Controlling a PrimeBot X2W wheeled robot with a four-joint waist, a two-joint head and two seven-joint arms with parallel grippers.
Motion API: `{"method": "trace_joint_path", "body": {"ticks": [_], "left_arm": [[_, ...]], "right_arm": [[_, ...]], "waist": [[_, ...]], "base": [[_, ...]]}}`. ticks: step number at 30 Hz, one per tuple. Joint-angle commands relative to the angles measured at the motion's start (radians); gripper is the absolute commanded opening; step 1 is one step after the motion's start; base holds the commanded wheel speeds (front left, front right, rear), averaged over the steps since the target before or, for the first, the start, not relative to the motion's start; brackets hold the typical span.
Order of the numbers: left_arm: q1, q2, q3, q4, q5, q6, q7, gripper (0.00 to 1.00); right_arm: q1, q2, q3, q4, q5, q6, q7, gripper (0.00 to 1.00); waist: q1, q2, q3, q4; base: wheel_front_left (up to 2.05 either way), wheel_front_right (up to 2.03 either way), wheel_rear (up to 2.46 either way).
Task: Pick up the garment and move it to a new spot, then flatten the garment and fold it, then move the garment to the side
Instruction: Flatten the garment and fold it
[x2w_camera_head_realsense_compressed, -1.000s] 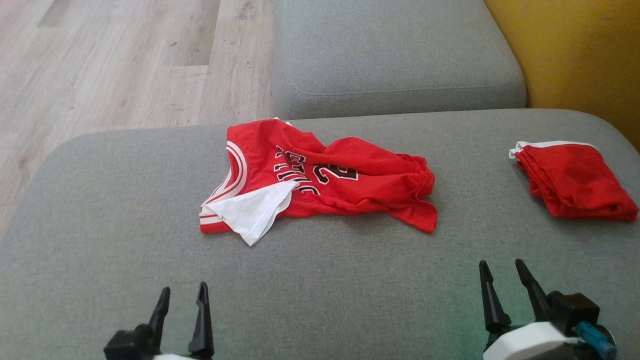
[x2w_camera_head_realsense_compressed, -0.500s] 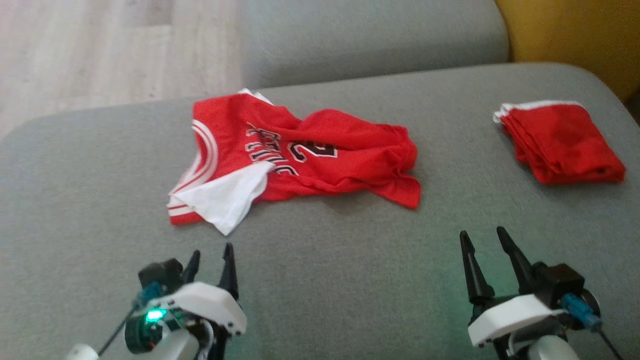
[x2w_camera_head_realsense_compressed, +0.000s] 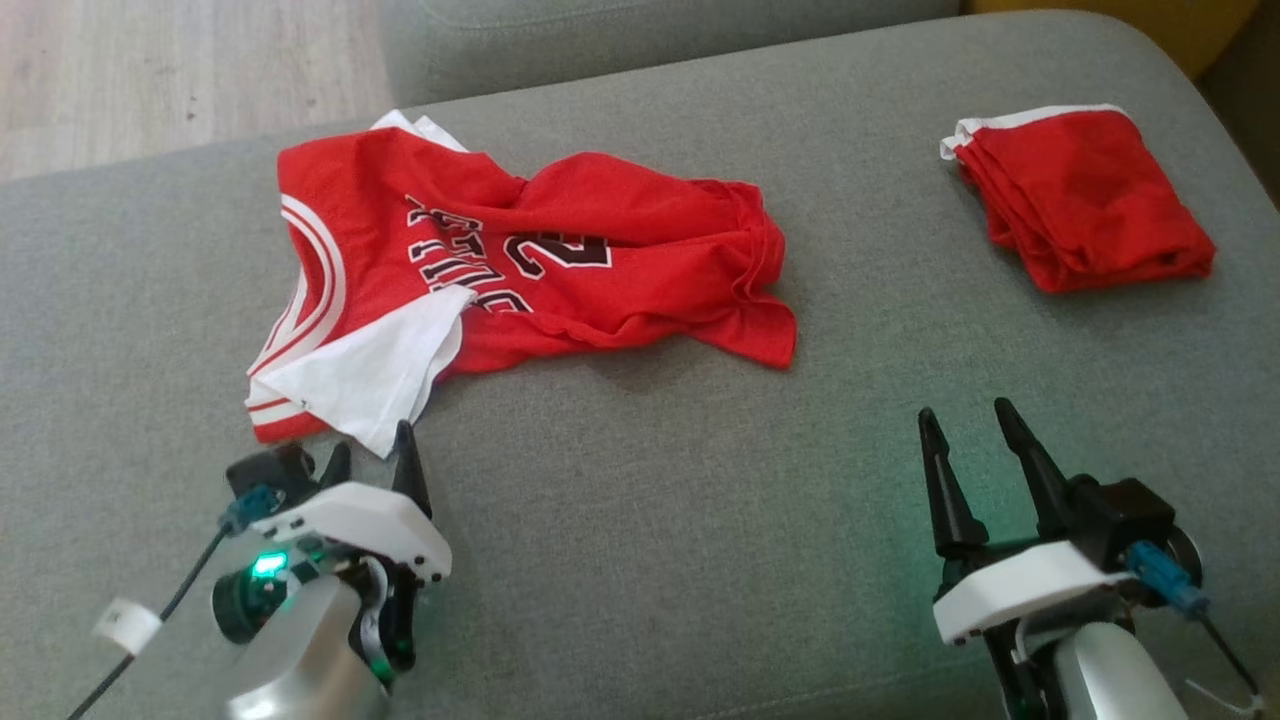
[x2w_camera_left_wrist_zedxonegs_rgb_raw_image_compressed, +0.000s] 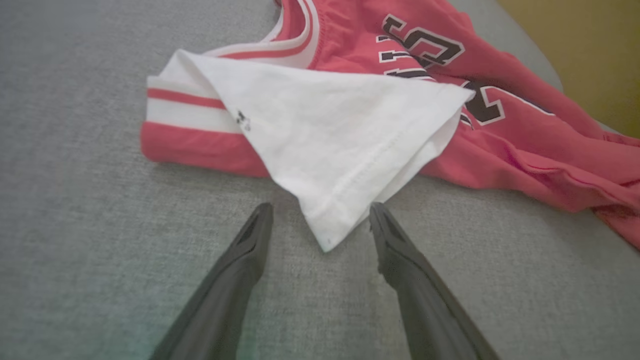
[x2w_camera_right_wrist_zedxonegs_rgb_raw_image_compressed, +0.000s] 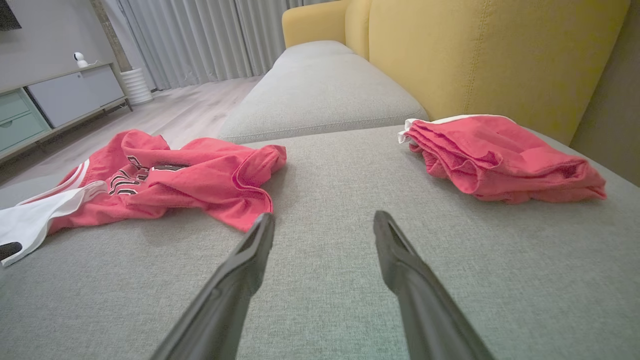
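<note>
**Me:** Left gripper (x2w_camera_head_realsense_compressed: 372, 442) has come forward over the couch cushion (x2w_camera_head_realsense_compressed: 650, 520). Its fingers (x2w_camera_left_wrist_zedxonegs_rgb_raw_image_compressed: 235, 280), spread wide, now straddle the white corner (x2w_camera_left_wrist_zedxonegs_rgb_raw_image_compressed: 330, 220) of the jersey (x2w_camera_head_realsense_compressed: 620, 290). My head has tipped down too, so the whole view has slid.

**Partner:** And the right one?

**Me:** Right gripper (x2w_camera_head_realsense_compressed: 962, 410) is spread as well and holds nothing. It hangs over bare cushion, well apart from the jersey's hem.

**Partner:** What does that mean for the job?

**Me:** I judge the pick-up is about to start. The corner lies between those fingers but isn't pinched yet. Beyond it the jersey lies crumpled mid-cushion with its lettering up. Farther right, a folded red garment (x2w_camera_head_realsense_compressed: 1085, 200) rests well apart from it.
</note>
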Motion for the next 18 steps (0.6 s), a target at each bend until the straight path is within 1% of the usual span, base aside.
{"method": "trace_joint_path", "body": {"ticks": [1, 2, 4, 6, 7, 8, 9, 13, 18], "left_arm": [[-0.056, 0.009, 0.033, -0.001, -0.005, -0.009, -0.006, 1.00], [-0.066, 0.006, 0.032, 0.012, -0.005, -0.015, -0.005, 1.00], [-0.082, 0.000, 0.030, 0.038, -0.007, -0.022, -0.006, 0.84], [-0.099, -0.006, 0.028, 0.063, -0.008, -0.029, -0.008, 0.49], [-0.107, -0.008, 0.027, 0.075, -0.007, -0.032, -0.007, 0.40], [-0.116, -0.011, 0.025, 0.086, -0.006, -0.036, -0.008, 0.27], [-0.125, -0.014, 0.023, 0.096, -0.006, -0.040, -0.010, 0.01], [-0.155, -0.027, 0.013, 0.118, 0.003, -0.059, -0.038, 0.00], [-0.161, -0.032, -0.012, 0.120, 0.031, -0.072, -0.081, 0.00]], "right_arm": [[-0.043, -0.005, 0.026, -0.030, -0.005, 0.007, -0.010, 1.00], [-0.046, -0.005, 0.027, -0.028, -0.005, 0.007, -0.010, 1.00], [-0.053, -0.005, 0.031, -0.023, -0.005, 0.007, -0.011, 1.00], [-0.063, -0.005, 0.039, -0.017, -0.005, 0.007, -0.011, 1.00], [-0.069, -0.005, 0.043, -0.015, -0.005, 0.007, -0.010, 1.00], [-0.077, -0.005, 0.049, -0.011, -0.006, 0.007, -0.008, 1.00], [-0.086, -0.005, 0.053, -0.004, -0.007, 0.007, -0.006, 1.00], [-0.148, -0.005, 0.052, 0.046, -0.012, 0.007, 0.010, 1.00], [-0.256, -0.005, 0.053, 0.164, -0.004, 0.007, 0.054, 1.00]], "waist": [[-0.0002, 0.0000, 0.005, -0.003], [-0.0002, 0.0000, 0.008, -0.003], [-0.0002, 0.0000, 0.013, -0.003], [-0.0002, 0.0000, 0.017, -0.003], [-0.0002, 0.0000, 0.020, -0.003], [-0.0002, 0.0000, 0.024, -0.002], [-0.0002, 0.0000, 0.028, -0.002], [-0.0002, 0.0000, 0.043, 0.011], [-0.0002, 0.0000, 0.053, 0.051]], "base": [[0.00, 0.00, 0.00], [0.00, 0.00, 0.00], [0.00, 0.00, 0.00], [0.00, 0.00, 0.00], [0.00, 0.00, 0.00], [0.00, 0.00, 0.00], [0.00, 0.00, 0.00], [0.00, 0.00, 0.00], [0.00, 0.00, 0.00]]}}
